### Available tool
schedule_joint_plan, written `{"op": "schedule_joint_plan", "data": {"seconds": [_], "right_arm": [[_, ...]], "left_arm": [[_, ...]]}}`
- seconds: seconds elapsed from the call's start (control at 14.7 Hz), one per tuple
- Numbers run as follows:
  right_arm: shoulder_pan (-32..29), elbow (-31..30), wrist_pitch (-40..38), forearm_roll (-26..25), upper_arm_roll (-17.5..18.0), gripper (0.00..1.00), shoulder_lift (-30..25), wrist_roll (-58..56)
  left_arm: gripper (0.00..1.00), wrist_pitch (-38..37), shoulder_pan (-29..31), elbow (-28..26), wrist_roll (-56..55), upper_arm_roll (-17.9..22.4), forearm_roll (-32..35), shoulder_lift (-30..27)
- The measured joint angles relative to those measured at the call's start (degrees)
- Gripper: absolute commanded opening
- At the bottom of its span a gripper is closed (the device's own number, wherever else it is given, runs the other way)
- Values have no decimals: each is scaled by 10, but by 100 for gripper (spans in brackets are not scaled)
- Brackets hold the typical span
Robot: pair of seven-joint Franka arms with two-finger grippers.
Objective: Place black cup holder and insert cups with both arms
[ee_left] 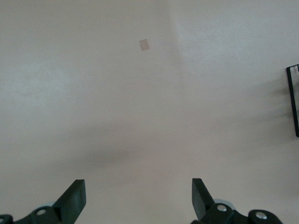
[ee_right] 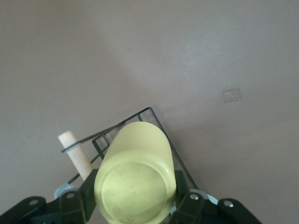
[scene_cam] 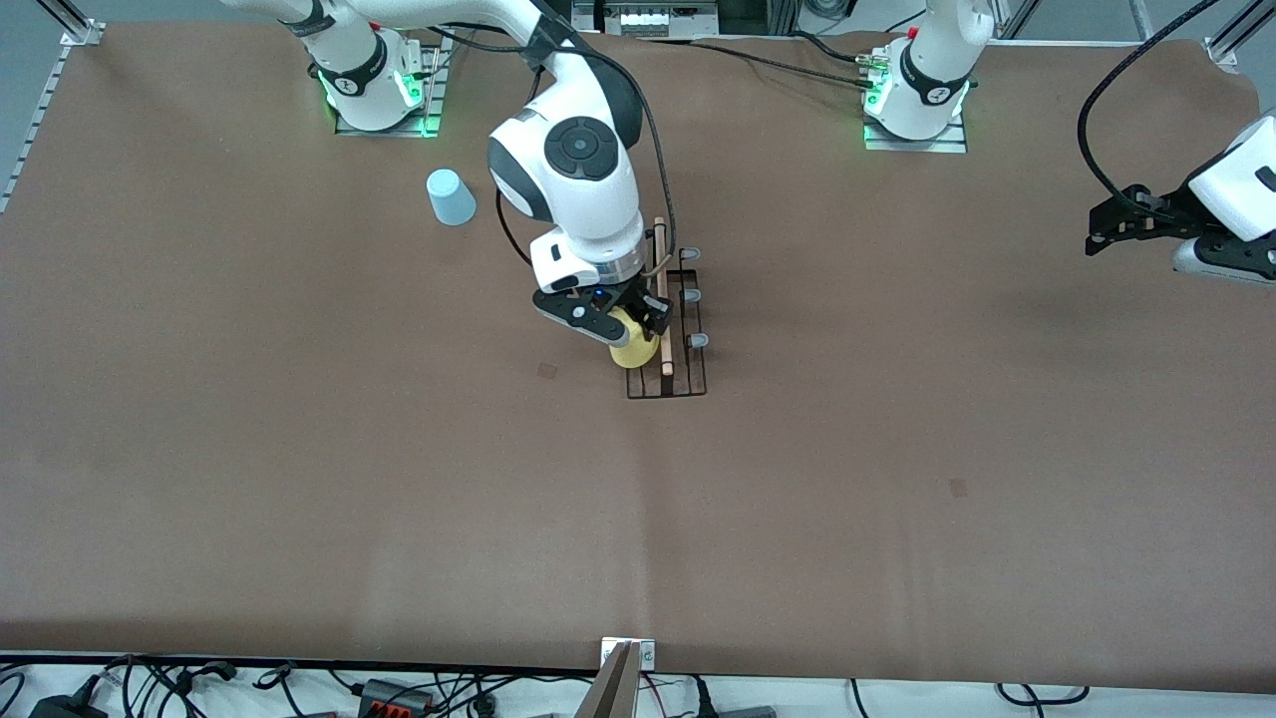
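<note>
My right end effector (scene_cam: 626, 324) is clamped on the yellow cup (scene_cam: 634, 348), one finger on each side of its wall, and holds it over the black cup holder (scene_cam: 670, 371) on the side toward the right arm's end of the desk (scene_cam: 299, 449). In the right wrist view the yellow cup (ee_right: 135, 179) shows its flat base toward the camera, with the holder's wire frame (ee_right: 159, 126) and the end of its light wooden rod (ee_right: 75, 155) just past it. The holder stands near the middle of the desk, three pale-tipped pegs (scene_cam: 698, 341) showing on the side toward the left arm's end. The light blue cup (scene_cam: 451, 196) stands mouth down, apart from the holder, nearer the right arm's base. My left end effector (ee_left: 139, 198) waits over bare desk at the left arm's end, its fingers (ee_left: 74, 198) spread wide apart with nothing between them
</note>
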Motion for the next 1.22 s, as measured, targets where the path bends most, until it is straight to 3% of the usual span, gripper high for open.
{"op": "schedule_joint_plan", "data": {"seconds": [0.27,0.48,0.68,0.88,1.22], "right_arm": [[-2,1,3,0,-6,100,6,-3],[-48,-14,-3,0,-12,100,-33,-69],[-148,-73,-69,1,-5,100,-143,-181],[-295,-120,-168,1,38,100,-254,-319],[-465,-134,-220,2,48,100,-325,-572]], "left_arm": [[100,0,0,0,0,0,0,0],[100,0,0,0,0,0,0,0],[100,0,0,0,0,0,0,0],[100,0,0,0,0,0,0,0],[100,0,-1,0,0,0,0,1]]}}
